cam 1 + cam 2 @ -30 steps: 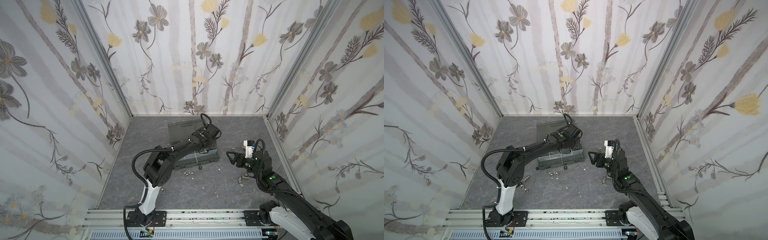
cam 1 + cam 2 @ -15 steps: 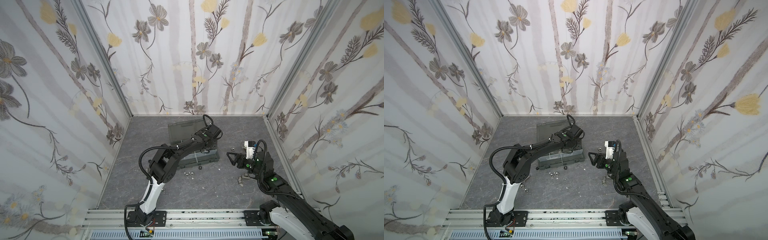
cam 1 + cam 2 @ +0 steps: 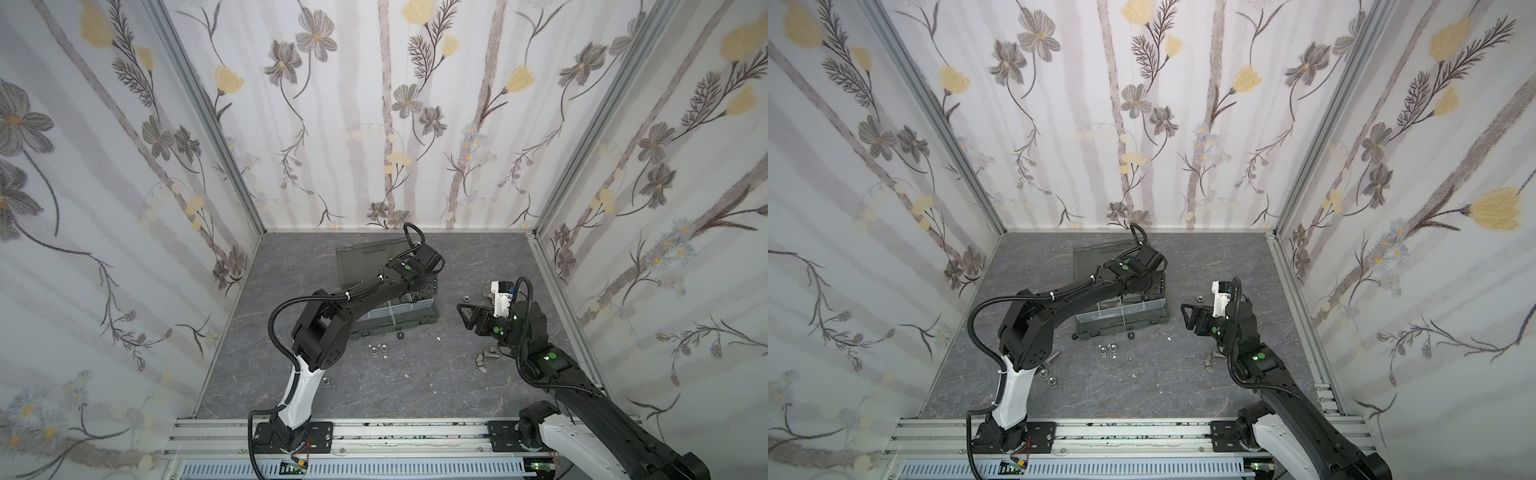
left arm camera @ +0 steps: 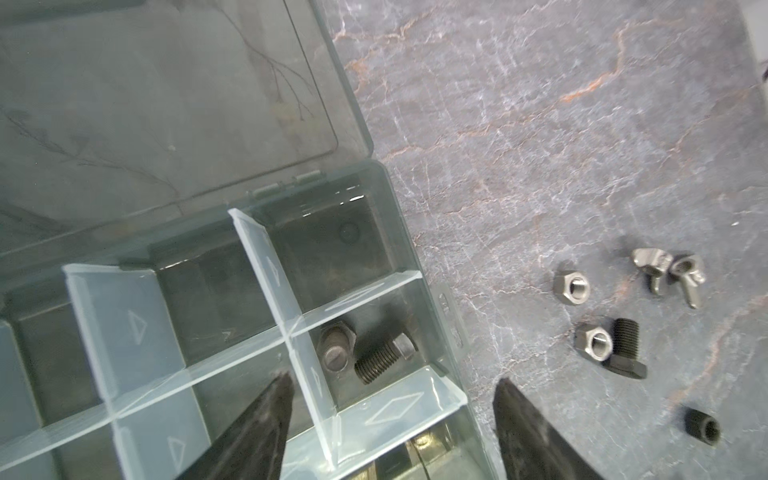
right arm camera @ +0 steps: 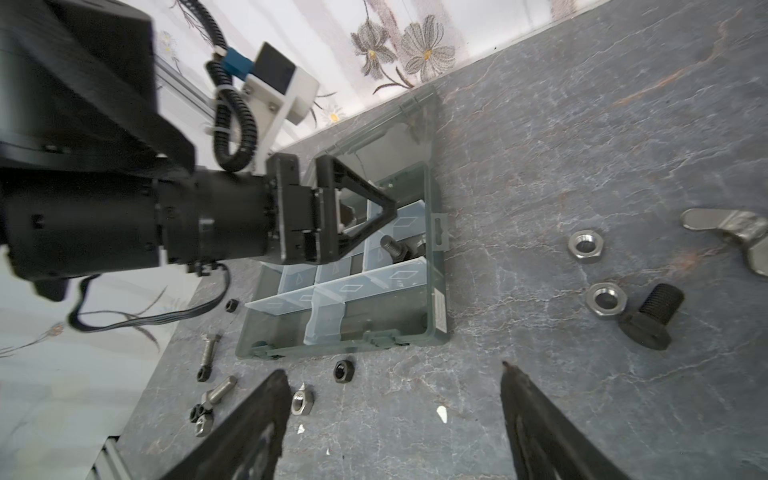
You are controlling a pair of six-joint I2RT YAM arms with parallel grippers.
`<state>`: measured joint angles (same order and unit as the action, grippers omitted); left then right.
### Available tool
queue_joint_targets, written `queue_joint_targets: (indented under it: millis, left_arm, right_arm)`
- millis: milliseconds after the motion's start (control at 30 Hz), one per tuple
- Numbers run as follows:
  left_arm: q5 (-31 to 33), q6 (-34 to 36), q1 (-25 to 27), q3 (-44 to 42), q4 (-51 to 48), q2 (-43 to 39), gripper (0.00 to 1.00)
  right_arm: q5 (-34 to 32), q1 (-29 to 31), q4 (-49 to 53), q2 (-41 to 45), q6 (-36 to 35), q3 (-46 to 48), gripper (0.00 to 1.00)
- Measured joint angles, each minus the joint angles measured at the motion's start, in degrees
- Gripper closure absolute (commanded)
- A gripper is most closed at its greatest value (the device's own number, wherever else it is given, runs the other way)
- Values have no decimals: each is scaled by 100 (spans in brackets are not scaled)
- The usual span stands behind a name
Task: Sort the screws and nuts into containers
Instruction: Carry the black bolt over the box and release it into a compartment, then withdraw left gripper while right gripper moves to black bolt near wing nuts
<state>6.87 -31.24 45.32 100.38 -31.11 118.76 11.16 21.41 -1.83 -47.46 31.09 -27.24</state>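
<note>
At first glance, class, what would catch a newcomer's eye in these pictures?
The open dark grey organizer box sits mid-table, the left gripper hanging open above an edge cell holding two dark screws. To its right, silver hex nuts and wing nuts lie loose near the open right gripper.

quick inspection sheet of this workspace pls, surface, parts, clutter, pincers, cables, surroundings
surface: grey marbled tabletop, no spills seen
job's things: organizer box, lid open; two dark screws lie in a cell by its side wall; hex nuts, wing nuts and a black screw loose on the tabletop
clutter: small white flecks near the box
pincers: left pincer open, empty, over the box; right pincer open, empty, above the tabletop
cables: black corrugated conduit looped along each arm
surroundings: floral-papered walls on three sides; aluminium rail in front
</note>
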Motion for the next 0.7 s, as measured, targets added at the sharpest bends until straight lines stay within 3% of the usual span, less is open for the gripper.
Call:
queue_joint_targets:
  millis: [300,467,700]
  left_arm:
    - [46,70,-4,-1443,470,-1580,12]
    - [46,59,0,-2688,870,-2573,10]
    - [39,-140,0,-3762,1233,-3748,8]
  right_arm:
    - [-662,-61,179,-612,-227,-20,23]
    - [-973,-199,170,-918,-313,-20,30]
    - [-1134,-472,-260,-1342,-61,284,40]
